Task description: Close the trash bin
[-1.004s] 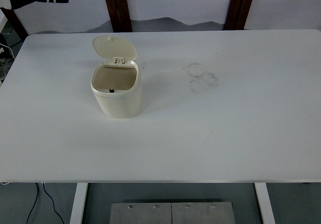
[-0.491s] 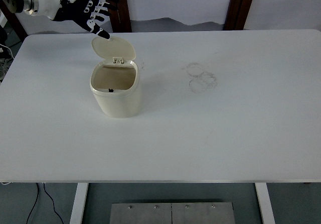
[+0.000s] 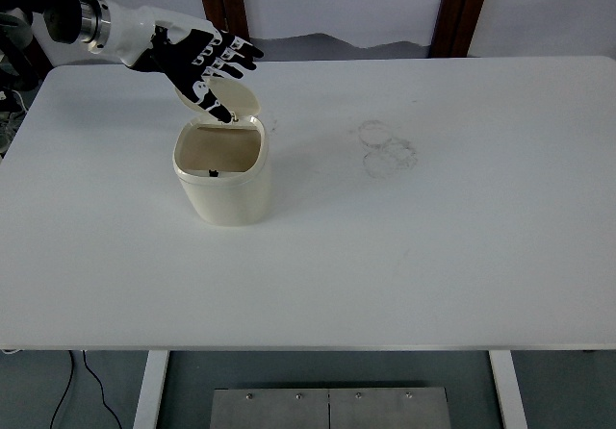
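Bin (image 3: 222, 181) is sitting at the table's (image 3: 433, 256) ten o'clock, smooth cream plastic, rounded. Your left hand (image 3: 202, 59) is covering most of its upright lid (image 3: 239, 99), fingers spread apart, clasping nothing; contact is unclear.

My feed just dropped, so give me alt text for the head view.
The left hand, fingers spread, reaches in from the upper left over the raised lid of an open cream bin on a white table. Faint ring marks lie right of the bin.
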Available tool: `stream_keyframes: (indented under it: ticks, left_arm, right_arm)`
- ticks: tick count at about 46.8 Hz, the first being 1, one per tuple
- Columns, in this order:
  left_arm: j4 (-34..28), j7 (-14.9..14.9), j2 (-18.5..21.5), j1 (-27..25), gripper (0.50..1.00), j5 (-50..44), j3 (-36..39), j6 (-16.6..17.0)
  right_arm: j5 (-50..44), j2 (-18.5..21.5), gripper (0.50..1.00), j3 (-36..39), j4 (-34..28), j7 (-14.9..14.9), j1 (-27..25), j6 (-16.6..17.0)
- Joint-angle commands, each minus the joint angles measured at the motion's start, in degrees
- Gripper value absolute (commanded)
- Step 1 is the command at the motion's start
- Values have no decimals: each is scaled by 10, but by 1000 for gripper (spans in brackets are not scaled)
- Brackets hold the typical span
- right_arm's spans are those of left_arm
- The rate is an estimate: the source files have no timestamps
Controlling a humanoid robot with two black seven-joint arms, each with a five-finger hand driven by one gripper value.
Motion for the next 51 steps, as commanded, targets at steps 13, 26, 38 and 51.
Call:
stream_keyframes:
  ticks: [13, 26, 38, 51]
  left_arm:
    - [-41, 64, 1, -8, 1000, 0, 0, -4]
    - [-70, 65, 1, -7, 1000, 0, 12, 4]
    - [-88, 65, 2, -7, 1000, 0, 37, 12]
    - [-99, 68, 1, -3, 1000, 0, 50, 26]
  right_arm:
    - [-1, 0, 993, 0, 0, 0, 0, 0]
    - [0, 0, 993, 0, 0, 0, 0, 0]
    - [0, 0, 993, 0, 0, 0, 0, 0]
    - [0, 0, 993, 0, 0, 0, 0, 0]
